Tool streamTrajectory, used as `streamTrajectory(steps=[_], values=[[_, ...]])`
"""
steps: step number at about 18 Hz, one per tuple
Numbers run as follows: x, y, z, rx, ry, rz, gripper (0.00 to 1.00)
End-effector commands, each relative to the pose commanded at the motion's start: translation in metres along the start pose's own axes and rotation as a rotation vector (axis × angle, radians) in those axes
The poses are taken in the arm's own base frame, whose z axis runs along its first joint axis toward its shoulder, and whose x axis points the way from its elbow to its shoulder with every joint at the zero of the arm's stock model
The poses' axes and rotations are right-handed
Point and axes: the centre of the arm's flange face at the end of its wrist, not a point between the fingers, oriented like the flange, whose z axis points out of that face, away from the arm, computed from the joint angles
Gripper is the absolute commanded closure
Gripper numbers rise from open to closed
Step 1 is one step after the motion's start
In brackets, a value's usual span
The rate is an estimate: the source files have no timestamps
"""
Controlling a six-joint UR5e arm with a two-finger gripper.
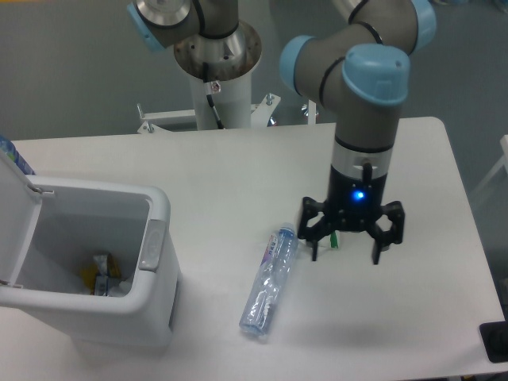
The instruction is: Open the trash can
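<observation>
The trash can (119, 302) sits at the desk's (222, 171) left front corner, lid swung up and wrappers visible inside. The gripper (350, 246) hangs toward the right side, fingers spread wide and empty — a clear plastic bottle (268, 279) lies between the two.

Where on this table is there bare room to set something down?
Bare: the back strip behind the bin and bottle, and the front right corner below the claw. Crowded: the left, filled by the bin, and mid-table around the bottle.
</observation>
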Motion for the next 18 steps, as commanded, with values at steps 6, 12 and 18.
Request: streamTrajectory(steps=[6, 12, 18], values=[[-0.030, 0.029, 0.008, -0.029, 0.001, 0.103, 0.00], [-0.035, 0.044, 0.017, -0.131, -0.029, 0.300, 0.00], [-0.035, 0.048, 0.020, -0.159, -0.037, 0.314, 0.00]])
